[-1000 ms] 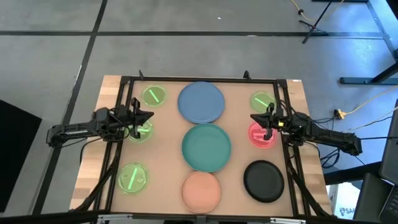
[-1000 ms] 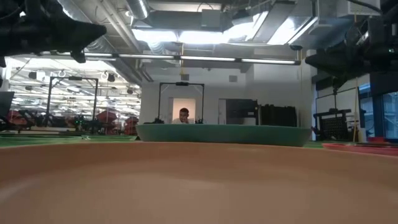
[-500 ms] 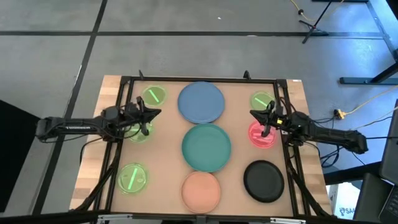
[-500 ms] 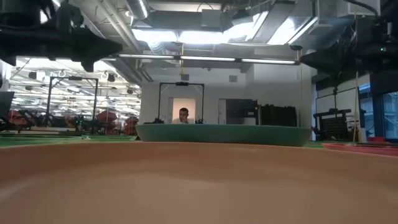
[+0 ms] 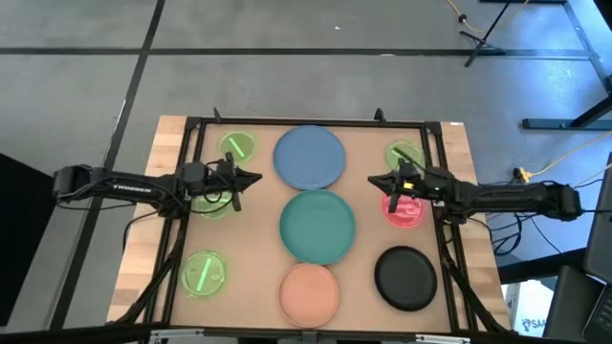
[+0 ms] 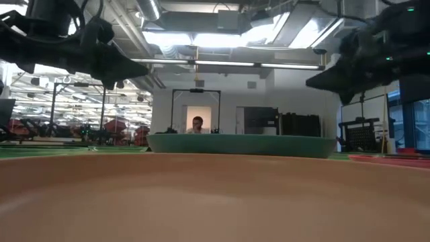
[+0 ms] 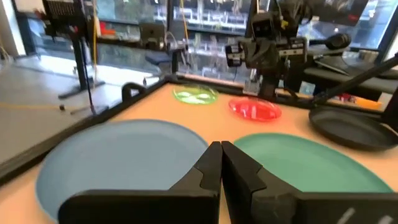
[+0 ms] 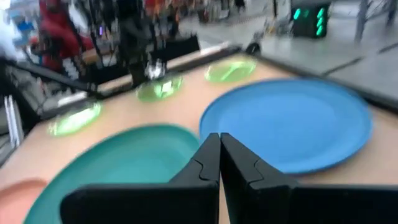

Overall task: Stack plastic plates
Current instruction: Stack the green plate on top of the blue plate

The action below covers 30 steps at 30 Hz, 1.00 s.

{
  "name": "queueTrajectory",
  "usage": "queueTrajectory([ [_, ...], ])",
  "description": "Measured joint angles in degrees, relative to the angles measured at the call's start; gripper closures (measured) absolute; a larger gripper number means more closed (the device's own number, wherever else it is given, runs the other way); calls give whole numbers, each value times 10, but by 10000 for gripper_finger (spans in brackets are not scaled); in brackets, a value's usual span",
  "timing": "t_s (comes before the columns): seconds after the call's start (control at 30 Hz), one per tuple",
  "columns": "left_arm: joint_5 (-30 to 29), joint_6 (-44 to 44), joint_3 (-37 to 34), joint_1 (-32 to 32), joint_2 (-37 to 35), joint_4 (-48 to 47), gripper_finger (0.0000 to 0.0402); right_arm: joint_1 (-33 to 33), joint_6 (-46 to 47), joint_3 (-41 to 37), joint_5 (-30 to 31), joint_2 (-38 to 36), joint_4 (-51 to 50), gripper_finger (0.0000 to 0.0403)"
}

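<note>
Four large plates lie flat on the table: blue [image 5: 309, 157] at the far middle, teal [image 5: 317, 225] in the centre, salmon-pink [image 5: 309, 291] near, and black [image 5: 405, 277] at the near right. Small neon-green plates lie at the left [image 5: 236, 146], [image 5: 204, 273] and the far right [image 5: 404, 155]. A red-pink plate [image 5: 404, 207] lies at the right. My left gripper [image 5: 251, 178] is shut and empty, above the table left of the gap between blue and teal. My right gripper [image 5: 375, 182] is shut and empty, right of that gap.
A black frame [image 5: 306, 122] borders the table. Another green plate [image 5: 212, 201] lies partly under my left arm. In the low view the salmon-pink plate [image 6: 215, 195] fills the foreground with the teal plate [image 6: 242, 144] behind it. A person shows far off in the room.
Both arms have reached inward. My left gripper has gone toward the table's right, from over the left green plate to beside the blue and teal plates. My right gripper has gone toward the table's left. No plate has moved.
</note>
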Motion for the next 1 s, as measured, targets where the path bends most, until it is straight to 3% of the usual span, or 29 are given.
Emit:
queueTrajectory([
  [0.23,1,0,10,-15,43,25,398,0,35,74,-36,162,-23,400],
  [0.4,-1,-2,13,-16,47,25,398,0,62,143,-40,253,-127,391],
  [0.67,-3,-6,14,-16,47,25,398,0,65,268,-130,340,-307,272],
  [0.8,-4,-6,14,-16,47,30,398,0,81,305,-134,369,-365,211],
  [1.0,-4,-6,14,-16,47,33,398,0,100,329,-170,416,-376,172],
])
